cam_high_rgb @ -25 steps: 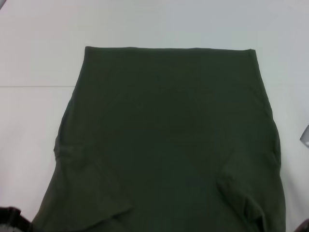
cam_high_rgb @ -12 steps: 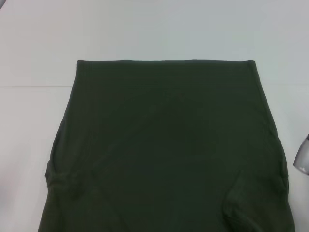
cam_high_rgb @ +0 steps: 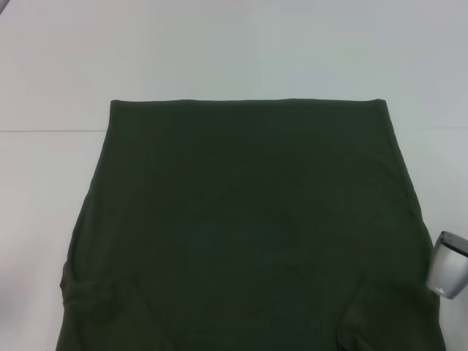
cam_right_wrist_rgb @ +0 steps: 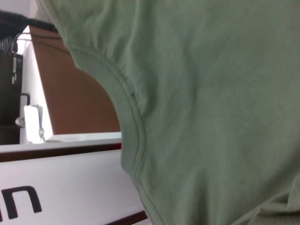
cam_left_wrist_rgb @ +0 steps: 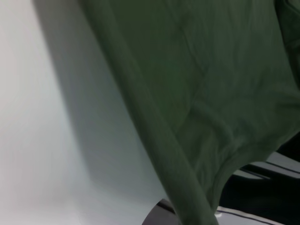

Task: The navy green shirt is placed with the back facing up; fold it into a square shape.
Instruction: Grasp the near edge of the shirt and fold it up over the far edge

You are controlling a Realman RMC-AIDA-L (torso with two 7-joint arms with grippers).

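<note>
Shirt: the navy green shirt (cam_high_rgb: pixel 248 227) is spread plain side up across the centre and lower frame, on the white surface (cam_high_rgb: pixel 234 51).
Right end effector (cam_high_rgb: pixel 447 274): seen at the lower right edge beside the shirt; grip state cannot be told.
Left end effector: not seen in the head view.

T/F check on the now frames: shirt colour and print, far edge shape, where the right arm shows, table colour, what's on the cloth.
1. The navy green shirt shows a plain side with no lettering. True.
2. Its far edge is bunched into a heap. False: it runs nearly straight across the table.
3. Part of the right arm shows at the shirt's right edge in the head view. True.
4. The table is dark wood. False: it is white.
5. A gripper rests on the middle of the shirt. False: the middle is bare cloth.
</note>
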